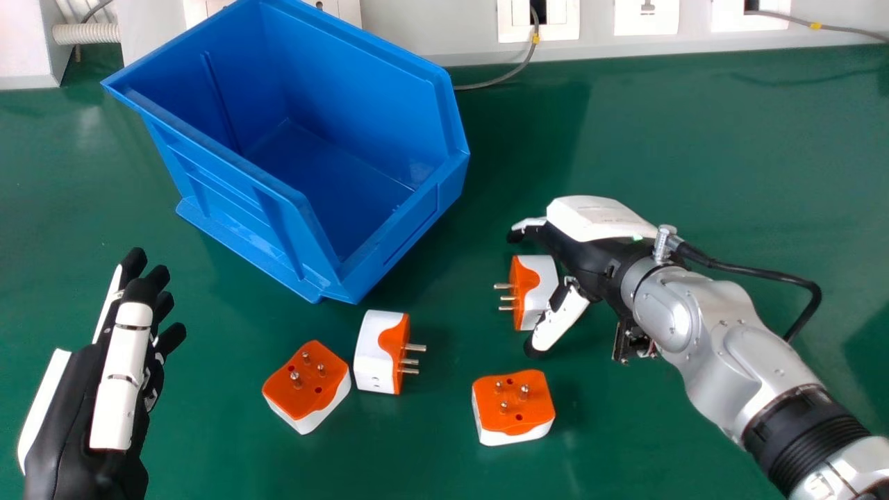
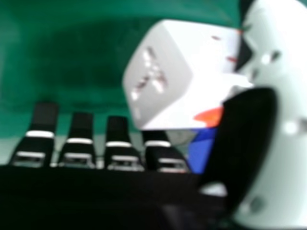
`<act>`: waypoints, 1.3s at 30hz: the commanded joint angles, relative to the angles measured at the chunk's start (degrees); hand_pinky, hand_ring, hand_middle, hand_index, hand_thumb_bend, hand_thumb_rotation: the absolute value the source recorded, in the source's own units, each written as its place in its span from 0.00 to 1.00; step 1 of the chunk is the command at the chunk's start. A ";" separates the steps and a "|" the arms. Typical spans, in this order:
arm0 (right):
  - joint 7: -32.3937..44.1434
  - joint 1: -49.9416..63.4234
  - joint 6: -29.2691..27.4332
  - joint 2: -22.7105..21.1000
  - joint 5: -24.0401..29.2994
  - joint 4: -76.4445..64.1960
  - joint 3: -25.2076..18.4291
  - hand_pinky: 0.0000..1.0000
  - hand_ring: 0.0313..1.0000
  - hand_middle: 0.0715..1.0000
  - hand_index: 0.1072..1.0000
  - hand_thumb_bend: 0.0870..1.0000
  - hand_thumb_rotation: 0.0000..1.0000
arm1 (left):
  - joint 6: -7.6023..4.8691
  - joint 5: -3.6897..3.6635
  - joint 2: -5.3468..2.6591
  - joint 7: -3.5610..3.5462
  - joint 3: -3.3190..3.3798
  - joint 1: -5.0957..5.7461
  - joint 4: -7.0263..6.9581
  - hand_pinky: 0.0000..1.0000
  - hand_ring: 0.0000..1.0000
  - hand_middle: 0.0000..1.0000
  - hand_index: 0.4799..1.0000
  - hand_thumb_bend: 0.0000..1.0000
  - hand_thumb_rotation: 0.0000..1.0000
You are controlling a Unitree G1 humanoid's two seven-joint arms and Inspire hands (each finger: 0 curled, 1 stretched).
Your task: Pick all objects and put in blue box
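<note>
Gripping the far-right adapter [image 1: 539,292] well needs your right hand [image 1: 589,258] squared to it; thumb and fingers stand apart; squeeze evenly.

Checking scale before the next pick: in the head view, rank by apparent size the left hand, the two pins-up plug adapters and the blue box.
1. Blue box
2. Left hand
3. Left pins-up adapter and right pins-up adapter: too alike to rank
</note>
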 commanded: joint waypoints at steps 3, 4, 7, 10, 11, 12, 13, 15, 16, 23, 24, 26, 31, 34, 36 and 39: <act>-0.89 -1.64 -1.36 -0.18 -1.57 -0.78 0.96 0.79 0.89 0.90 0.82 0.63 0.18 | -0.12 -0.14 0.30 0.22 0.53 0.50 -1.88 0.95 0.98 0.99 1.00 0.41 1.00; -0.91 -1.65 -1.53 -0.12 -1.79 -0.57 1.14 0.79 0.89 0.90 0.82 0.63 0.18 | -0.12 -0.22 0.30 0.19 0.56 0.54 -1.93 0.95 0.98 0.99 1.00 0.41 1.00; -0.96 -1.54 -1.82 -0.06 -2.52 -0.37 1.89 0.79 0.89 0.89 0.82 0.62 0.17 | 0.06 -0.47 0.29 0.24 0.72 0.57 -2.13 0.95 0.98 0.99 1.00 0.41 1.00; -0.81 -1.32 -2.10 -0.04 -2.95 -0.52 2.45 0.78 0.89 0.89 0.81 0.62 0.16 | 0.24 -0.54 0.17 0.42 0.71 0.46 -2.22 0.94 0.98 0.99 1.00 0.40 1.00; -0.70 -1.24 -2.05 0.07 -3.00 -0.57 2.52 0.78 0.89 0.89 0.81 0.62 0.16 | 0.28 -0.54 0.12 0.49 0.69 0.42 -2.22 0.94 0.98 0.99 1.00 0.40 1.00; -0.69 -1.23 -2.10 0.23 -3.07 -0.39 2.60 0.78 0.89 0.89 0.81 0.62 0.16 | 0.34 -0.50 0.07 0.59 0.67 0.39 -2.25 0.94 0.98 0.99 1.00 0.40 1.00; -0.64 -1.17 -2.15 0.27 -3.12 -0.39 2.63 0.78 0.89 0.89 0.80 0.61 0.16 | 0.39 -0.47 0.00 0.66 0.62 0.46 -2.38 0.94 0.98 0.99 1.00 0.40 1.00; -0.53 -1.17 -2.24 0.42 -3.31 -0.23 2.79 0.79 0.89 0.89 0.80 0.61 0.15 | 0.57 -0.39 -0.15 0.82 0.52 0.61 -2.64 0.94 0.98 0.99 1.00 0.39 1.00; -0.65 -1.14 -2.29 0.50 -3.36 -0.06 2.81 0.79 0.89 0.89 0.80 0.61 0.15 | 0.59 -0.39 -0.18 0.85 0.50 0.69 -2.66 0.94 0.98 0.99 1.00 0.39 1.00; -0.67 -1.64 -2.23 0.90 -3.80 1.27 2.92 0.79 0.88 0.88 0.79 0.61 0.15 | 0.64 -0.56 -0.10 0.85 0.70 0.85 -2.60 0.95 0.98 0.99 1.00 0.39 1.00; -0.67 -1.75 -2.24 0.92 -3.89 1.45 2.97 0.79 0.88 0.88 0.79 0.61 0.15 | 0.68 -0.57 -0.10 0.87 0.70 0.89 -2.66 0.95 0.98 0.99 1.00 0.39 1.00; -0.95 -1.99 -2.29 1.01 -4.10 1.87 3.12 0.79 0.88 0.88 0.79 0.61 0.15 | 0.80 -0.62 -0.09 0.90 0.71 0.93 -2.82 0.95 0.98 0.99 1.00 0.38 1.00; -2.04 -2.26 -2.65 1.07 -4.65 2.69 3.62 0.78 0.87 0.87 0.78 0.60 0.14 | 1.22 -0.61 -0.20 1.06 0.65 1.22 -3.40 0.95 0.98 0.99 1.00 0.38 1.00; -2.52 -2.45 -2.79 1.06 -4.77 2.93 3.85 0.76 0.85 0.85 0.76 0.60 0.12 | 1.41 -0.74 -0.14 1.03 0.71 1.28 -3.65 0.95 0.98 0.98 1.00 0.38 1.00; -2.96 -2.56 -2.92 1.02 -4.86 3.05 3.99 0.75 0.84 0.84 0.75 0.59 0.11 | 1.45 -0.85 -0.06 0.94 0.80 1.34 -3.75 0.95 0.98 0.98 1.00 0.38 1.00; -3.88 -2.78 -3.06 1.06 -5.01 3.60 4.26 0.73 0.83 0.83 0.74 0.59 0.08 | 1.57 -1.12 0.09 0.77 1.06 1.26 -3.66 0.95 0.98 0.98 1.00 0.38 1.00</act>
